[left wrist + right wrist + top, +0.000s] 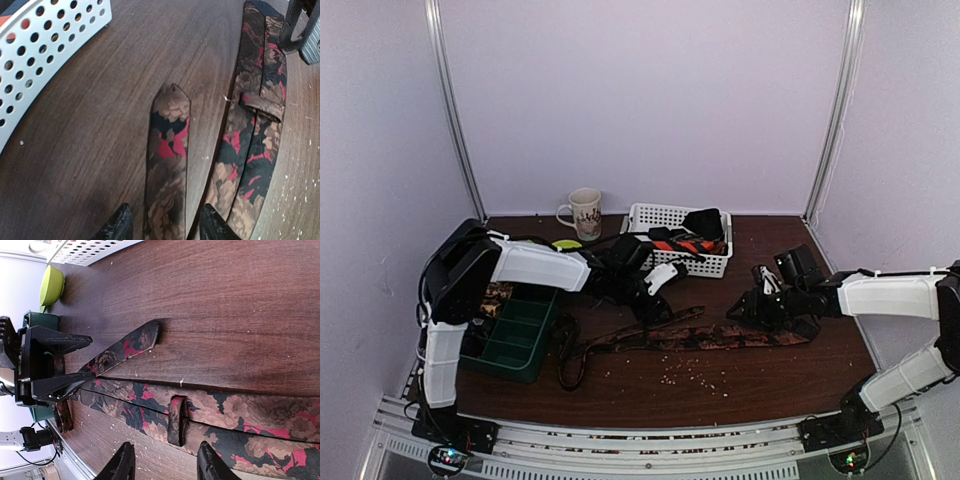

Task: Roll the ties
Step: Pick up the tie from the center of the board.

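One floral tie [710, 338] flat, unrolled, mid-table; left gripper [167, 226] spread, straddling narrow tail; right gripper [164, 466] spread over wide part. Judged: rolling not begun. Next: pinch tail, start coil.

This is a robot test cell in a lab. A dark wooden tabletop [650, 385] is boxed in by plain pale walls [650, 100] and aluminium uprights [457, 120]. A slotted metal rail [650, 432] runs along the near edge, where the left arm [535, 265] and right arm [890, 295] are bolted. The mug [585, 213], white basket [660, 215] and green tray [520, 340] (far and left) are ordinary household goods.
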You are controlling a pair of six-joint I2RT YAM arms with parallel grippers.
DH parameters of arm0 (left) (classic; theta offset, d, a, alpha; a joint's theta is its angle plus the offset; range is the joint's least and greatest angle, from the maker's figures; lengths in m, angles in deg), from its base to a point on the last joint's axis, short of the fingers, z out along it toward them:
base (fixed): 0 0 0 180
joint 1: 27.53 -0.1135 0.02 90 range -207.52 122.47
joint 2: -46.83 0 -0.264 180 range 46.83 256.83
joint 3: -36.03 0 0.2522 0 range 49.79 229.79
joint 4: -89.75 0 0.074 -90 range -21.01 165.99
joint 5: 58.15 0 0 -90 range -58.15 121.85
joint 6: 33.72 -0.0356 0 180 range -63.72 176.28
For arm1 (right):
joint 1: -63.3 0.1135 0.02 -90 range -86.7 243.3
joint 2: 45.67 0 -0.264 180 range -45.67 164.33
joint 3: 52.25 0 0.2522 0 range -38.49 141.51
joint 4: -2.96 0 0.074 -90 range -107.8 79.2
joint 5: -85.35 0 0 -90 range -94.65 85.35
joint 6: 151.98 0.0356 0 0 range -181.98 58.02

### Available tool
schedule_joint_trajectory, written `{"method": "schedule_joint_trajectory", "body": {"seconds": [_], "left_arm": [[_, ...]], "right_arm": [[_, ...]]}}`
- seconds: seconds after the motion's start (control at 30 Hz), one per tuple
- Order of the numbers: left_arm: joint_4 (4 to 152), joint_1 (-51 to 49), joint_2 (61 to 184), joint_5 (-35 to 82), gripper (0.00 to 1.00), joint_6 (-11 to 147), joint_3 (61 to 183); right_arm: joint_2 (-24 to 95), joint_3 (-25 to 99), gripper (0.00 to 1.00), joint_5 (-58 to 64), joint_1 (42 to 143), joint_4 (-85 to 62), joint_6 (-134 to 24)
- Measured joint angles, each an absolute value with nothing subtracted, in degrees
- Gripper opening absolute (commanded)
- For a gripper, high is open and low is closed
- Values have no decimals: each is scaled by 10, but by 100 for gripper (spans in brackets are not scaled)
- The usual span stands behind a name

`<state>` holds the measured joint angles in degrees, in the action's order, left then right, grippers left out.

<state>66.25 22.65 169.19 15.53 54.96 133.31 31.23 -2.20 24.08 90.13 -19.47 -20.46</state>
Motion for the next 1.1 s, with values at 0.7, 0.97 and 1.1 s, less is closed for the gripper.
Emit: {"method": "schedule_joint_trajectory", "body": {"seconds": [0.7,0.97,1.1], "left_arm": [[679,228,1733,163,0,538,1345],[545,237,1648,187,0,443,1363],[472,243,1627,186,0,401,1406]], "right_arm": [[309,-40,41,254,875,-197,-216],[310,-53,41,258,858,-196,-224],[310,-58,40,260,846,-198,-233]]}}
